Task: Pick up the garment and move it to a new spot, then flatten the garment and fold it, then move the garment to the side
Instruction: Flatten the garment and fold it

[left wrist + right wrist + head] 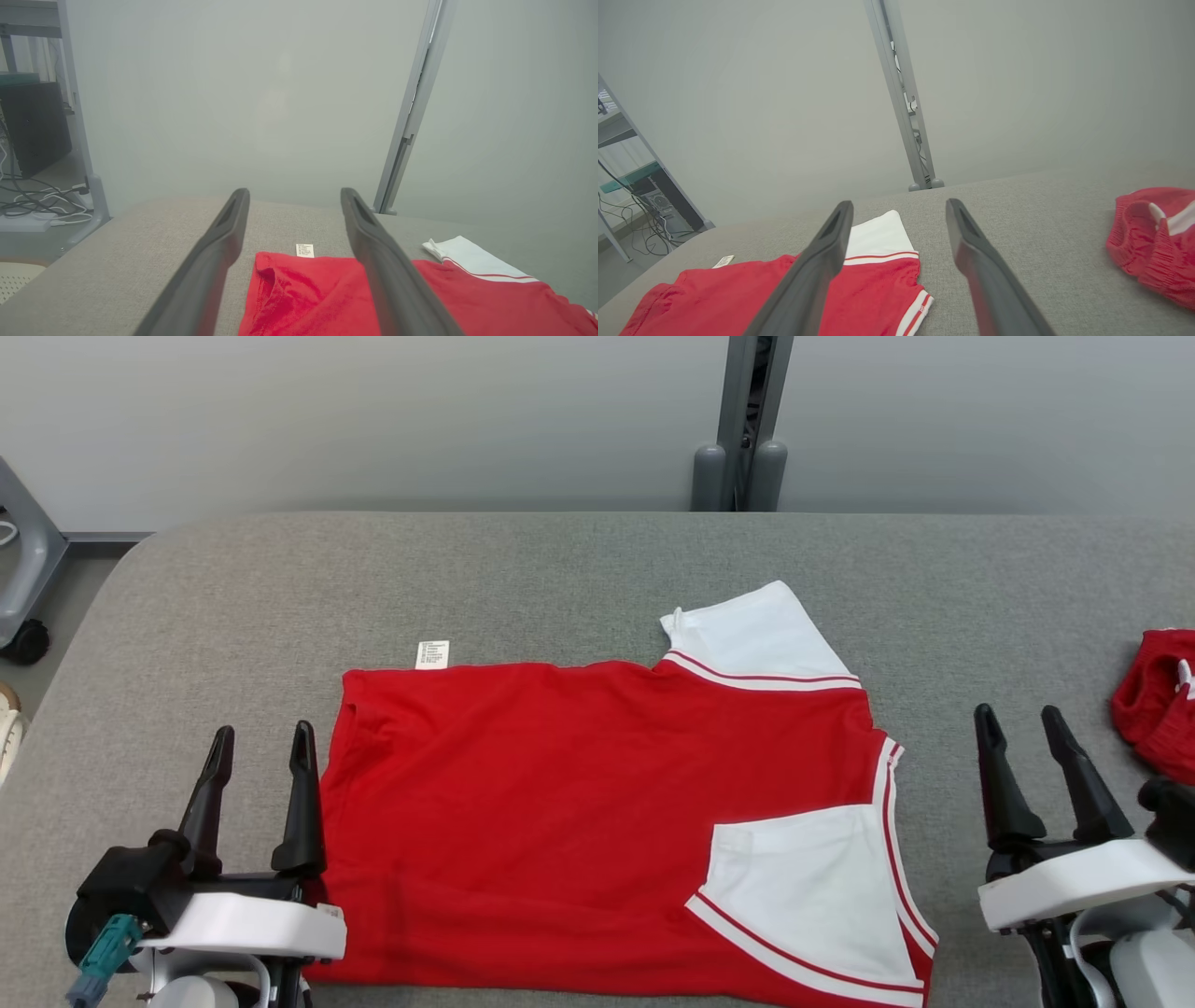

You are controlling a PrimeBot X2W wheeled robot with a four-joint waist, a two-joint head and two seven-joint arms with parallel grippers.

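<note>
Grey bench carries the red garment mid-frame; my left gripper and right gripper flank it, fingers parted, holding nothing.

Left tool: two long, tapered matte-black fingers on a black base, set in a glossy white left wrist shell. A teal connector projects from its black side joint. Right tool: matching dark fingers, a white right wrist shell and a pale grey forearm casing.
</note>
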